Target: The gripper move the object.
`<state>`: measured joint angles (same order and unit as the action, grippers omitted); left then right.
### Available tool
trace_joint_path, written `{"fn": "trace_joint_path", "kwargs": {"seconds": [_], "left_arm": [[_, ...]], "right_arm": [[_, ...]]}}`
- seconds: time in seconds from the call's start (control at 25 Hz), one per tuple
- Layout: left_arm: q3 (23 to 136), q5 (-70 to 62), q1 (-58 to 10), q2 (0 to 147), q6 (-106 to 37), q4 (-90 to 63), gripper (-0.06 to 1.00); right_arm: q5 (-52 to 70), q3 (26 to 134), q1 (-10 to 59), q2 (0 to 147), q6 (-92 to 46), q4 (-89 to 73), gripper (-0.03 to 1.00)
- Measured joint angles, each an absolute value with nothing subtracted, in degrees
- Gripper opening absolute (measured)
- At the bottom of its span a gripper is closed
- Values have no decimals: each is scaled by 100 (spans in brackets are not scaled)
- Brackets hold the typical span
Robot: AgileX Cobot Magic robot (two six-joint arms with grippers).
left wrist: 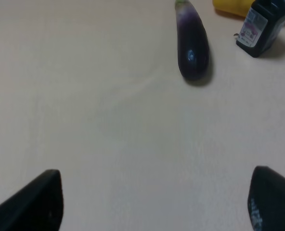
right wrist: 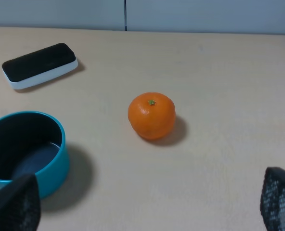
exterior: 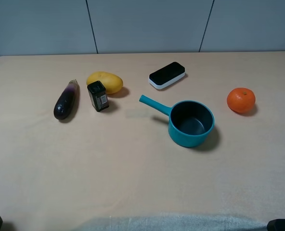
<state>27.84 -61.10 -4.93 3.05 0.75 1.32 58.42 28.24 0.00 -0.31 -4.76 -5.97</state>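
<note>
The dark purple eggplant [exterior: 66, 100] lies on the table at the left, its pale stem end pointing to the back. It also shows in the left wrist view [left wrist: 192, 42], far ahead of my left gripper [left wrist: 154, 202], which is open and empty with its two dark fingers [left wrist: 34, 202] wide apart high over bare table. My right gripper [right wrist: 145, 204] is open and empty too, well short of an orange [right wrist: 151, 115]. In the exterior high view only dark bits of the arms show at the bottom corners.
A yellow mango [exterior: 105, 82] and a small black box [exterior: 98, 96] sit just right of the eggplant. A black-and-white eraser [exterior: 167, 75] lies at the back. A teal pan [exterior: 190, 123] stands mid-table with its handle to the left. The orange [exterior: 241, 99] is at the right.
</note>
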Motion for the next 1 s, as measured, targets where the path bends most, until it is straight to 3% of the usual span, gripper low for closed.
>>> {"fn": "trace_joint_path", "kwargs": {"seconds": [1.0], "left_arm": [[2777, -6109, -493, 305, 65, 132, 77]], "right_arm": [[5842, 2824, 0, -31, -476, -597, 69]]}}
